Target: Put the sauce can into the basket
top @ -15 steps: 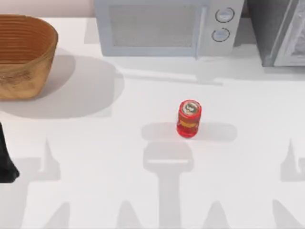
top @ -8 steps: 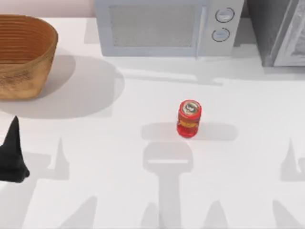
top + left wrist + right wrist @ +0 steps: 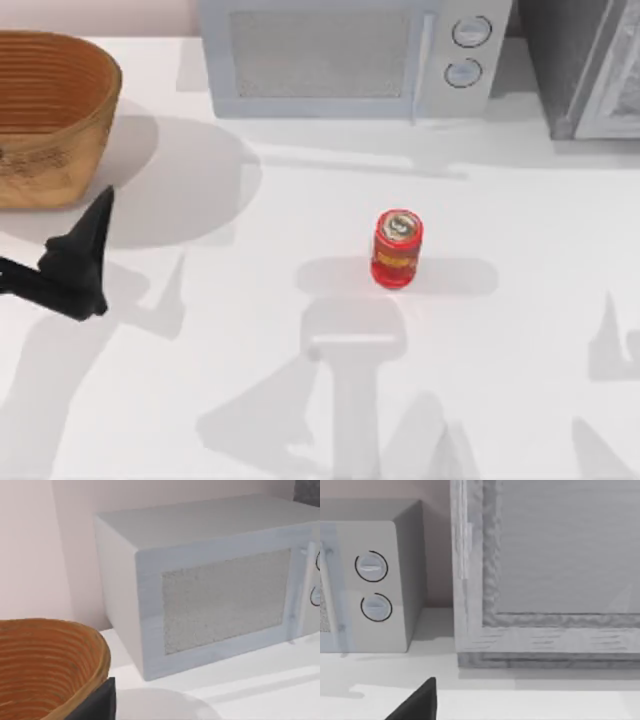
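Item: small red cylindrical sauce can [image 3: 397, 248] with silver metal top and yellow-orange label. Standing upright near the middle of the white bench [image 3: 300, 420], free of any contact.

Item: large round woven wicker basket [image 3: 50, 115], tan-brown, ribbed, darker orange-brown inside. Set at the far left corner of the bench, well apart from the can. Nothing can be seen inside it.

Item: pale grey microwave oven [image 3: 350, 55] with two round dials, along the far edge of the bench; a grey cabinet [image 3: 590, 70] stands beside it at the far right corner.

Item: left gripper [image 3: 78, 262], dark and tapered, above the left edge of the bench, just in front of the basket. Nothing in its grasp; how wide the claw stands, I cannot tell.

Step in hand, as judged: the approach, with the can not yet grasped. The next move calls for crossing rightward over the bench to the can, with the claw spread wide enough to straddle the can's sides.
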